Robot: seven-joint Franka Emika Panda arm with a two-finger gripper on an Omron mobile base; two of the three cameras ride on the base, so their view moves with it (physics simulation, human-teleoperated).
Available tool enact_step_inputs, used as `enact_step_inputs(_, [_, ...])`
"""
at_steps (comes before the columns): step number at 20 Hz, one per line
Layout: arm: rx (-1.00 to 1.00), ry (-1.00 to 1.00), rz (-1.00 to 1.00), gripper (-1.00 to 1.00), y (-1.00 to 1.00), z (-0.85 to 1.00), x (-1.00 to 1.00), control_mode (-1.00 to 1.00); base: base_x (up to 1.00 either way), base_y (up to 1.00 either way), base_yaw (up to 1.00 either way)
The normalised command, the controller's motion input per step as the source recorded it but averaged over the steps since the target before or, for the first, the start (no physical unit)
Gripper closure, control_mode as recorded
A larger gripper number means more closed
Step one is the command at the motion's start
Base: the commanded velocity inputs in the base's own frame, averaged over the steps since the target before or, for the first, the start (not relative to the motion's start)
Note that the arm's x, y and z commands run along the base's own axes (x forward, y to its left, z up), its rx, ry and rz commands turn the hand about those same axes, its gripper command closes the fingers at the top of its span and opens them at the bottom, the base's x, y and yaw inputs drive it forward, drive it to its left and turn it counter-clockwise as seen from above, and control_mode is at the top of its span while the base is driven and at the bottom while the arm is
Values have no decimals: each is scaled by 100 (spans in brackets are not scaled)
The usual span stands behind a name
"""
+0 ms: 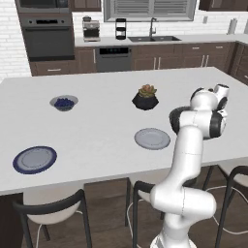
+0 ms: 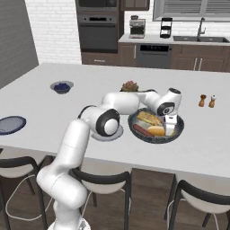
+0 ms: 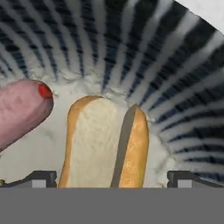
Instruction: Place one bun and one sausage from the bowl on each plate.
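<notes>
Fingertips point(image 3: 43, 178) sat wide apart, one each side of bun point(image 3: 105, 142) w/ nothing gripped yet; prob. straddled so as to close across its width. Gripper point(image 2: 169, 128) hung low inside bowl point(image 2: 177, 130), pointing down, at counter's near right. Bun lay split-top, pale crumb in the middle, golden-brown crust at both flanks, a dark slit along one side. Sausage point(image 3: 22, 109) just beside it: pinkish, rounded end w/ red spot. Second bun and sausage seen further left in bowl. Bowl's inner wall striped dark and light. Light grey plate point(image 1: 152, 138) bare, just left of bowl; blue-rimmed plate point(image 1: 34, 159) well apart at far left, also bare. Nothing delivered so far, by the look.
</notes>
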Motion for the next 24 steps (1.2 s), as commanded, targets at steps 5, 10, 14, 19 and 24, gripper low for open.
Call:
enact_step_inputs(5, [0,0,-7,-100,23,-1,59,-100,0,0,0])
enact_step_inputs(10, [-2,13,-1,-100,10,-52,12,-100,0,0,0])
enact_step_inputs(14, [-2,9,0,100,0,-51,0,-100,0,0,0])
enact_step_inputs(19, [0,-20,0,100,8,15,-95,-100,0,0,0])
enact_step_inputs(24, [-5,-37,1,100,68,76,-100,-100,0,0,0])
